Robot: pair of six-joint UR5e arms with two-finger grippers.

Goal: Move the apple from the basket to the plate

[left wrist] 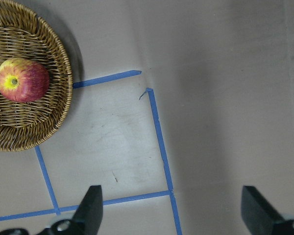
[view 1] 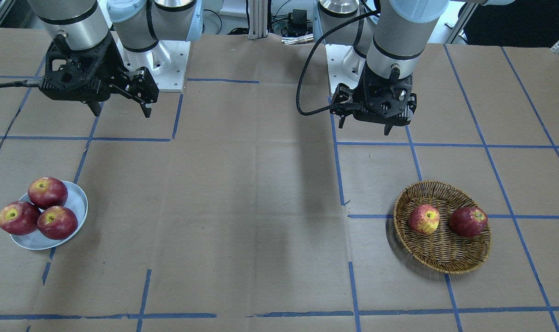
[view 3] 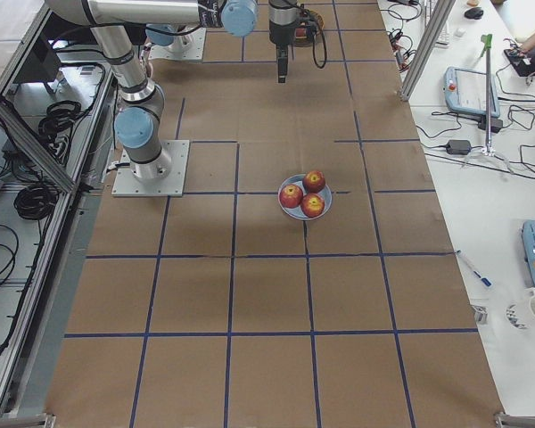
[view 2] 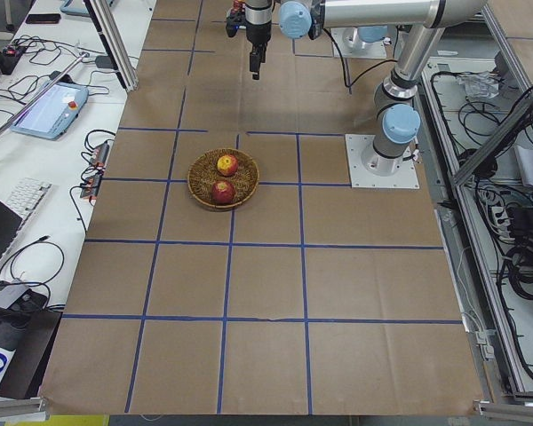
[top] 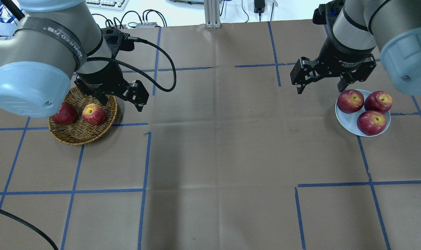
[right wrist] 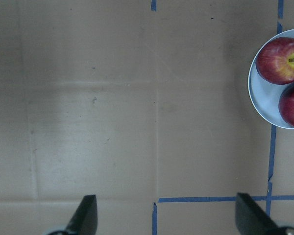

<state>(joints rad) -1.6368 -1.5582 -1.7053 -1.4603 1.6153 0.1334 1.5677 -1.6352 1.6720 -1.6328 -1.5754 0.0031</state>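
Note:
The yellow-streaked apple (view 1: 424,218) lies in the tan wicker basket (view 1: 445,263) beside a darker red apple (view 1: 468,221). The apple also shows in the overhead view (top: 94,114) and in the left wrist view (left wrist: 22,79). My left gripper (view 1: 365,128) is open and empty. It hangs above the table just beyond the basket's (top: 82,135) inner edge (left wrist: 54,122). The white plate (view 1: 76,198) holds three dark red apples. My right gripper (top: 320,89) is open and empty, raised beside the plate (top: 346,118).
Brown paper with blue tape lines covers the table. The plate's three apples (top: 349,101) fill most of it, and its rim shows at the right of the right wrist view (right wrist: 259,98). Both arm bases stand at the robot's side of the table.

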